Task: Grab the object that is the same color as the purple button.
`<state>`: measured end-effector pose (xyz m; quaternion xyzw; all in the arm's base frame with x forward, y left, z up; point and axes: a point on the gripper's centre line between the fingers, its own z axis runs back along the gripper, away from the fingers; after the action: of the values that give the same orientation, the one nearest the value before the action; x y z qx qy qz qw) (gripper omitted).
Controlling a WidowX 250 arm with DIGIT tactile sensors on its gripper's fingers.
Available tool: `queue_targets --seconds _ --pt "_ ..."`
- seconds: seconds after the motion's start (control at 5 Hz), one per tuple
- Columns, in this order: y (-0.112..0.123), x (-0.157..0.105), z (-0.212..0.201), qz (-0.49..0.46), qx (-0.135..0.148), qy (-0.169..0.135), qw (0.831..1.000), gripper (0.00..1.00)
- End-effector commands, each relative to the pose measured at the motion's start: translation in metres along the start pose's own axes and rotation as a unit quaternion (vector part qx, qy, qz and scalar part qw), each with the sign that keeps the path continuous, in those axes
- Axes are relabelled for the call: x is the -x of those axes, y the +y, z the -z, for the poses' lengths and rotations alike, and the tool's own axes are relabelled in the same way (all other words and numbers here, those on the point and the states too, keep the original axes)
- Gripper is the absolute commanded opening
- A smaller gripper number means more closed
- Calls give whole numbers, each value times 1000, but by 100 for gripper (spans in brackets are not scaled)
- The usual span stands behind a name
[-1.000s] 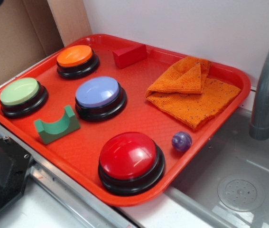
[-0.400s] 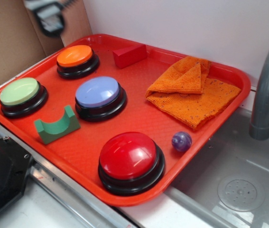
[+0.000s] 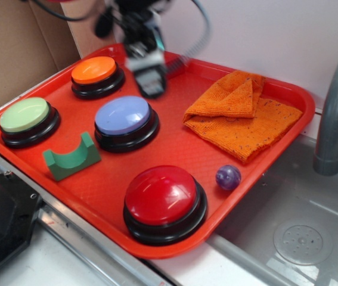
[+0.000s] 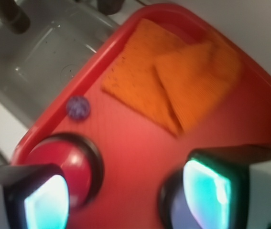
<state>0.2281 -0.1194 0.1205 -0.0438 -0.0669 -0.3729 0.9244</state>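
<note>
Fingers (image 4: 207,188) are sitting wide apart, holding nothing, with the gripper (image 3: 148,74) hanging near the purple button (image 3: 123,115). The ball (image 3: 228,177) is resting well apart, by the tray (image 3: 97,196) edge beside the red button (image 3: 161,195). It's round and glossy, so a sloppy pinch is probably sending it rolling.

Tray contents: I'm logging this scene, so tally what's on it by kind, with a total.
Buttons: 4 (orange, green, lavender-blue, red)
Blocks: 2 (green arch, red block); the gripper partly hides the back of the tray
Cloths: 1 (orange)
Balls: 1 (purple)
Total: 8
</note>
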Motion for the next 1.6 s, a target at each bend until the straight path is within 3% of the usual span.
queue_targets --seconds 0.0,0.2,0.6,0.8,1.4 --pt "-31 -36 41 93 41 -30 994 100" --pt "-43 -41 64 115 47 -10 992 100" --pt "-55 -49 87 139 67 -13 988 100" --pt "-56 -47 90 135 74 -2 988 20" --pt "-47 -32 86 111 92 -7 990 15"
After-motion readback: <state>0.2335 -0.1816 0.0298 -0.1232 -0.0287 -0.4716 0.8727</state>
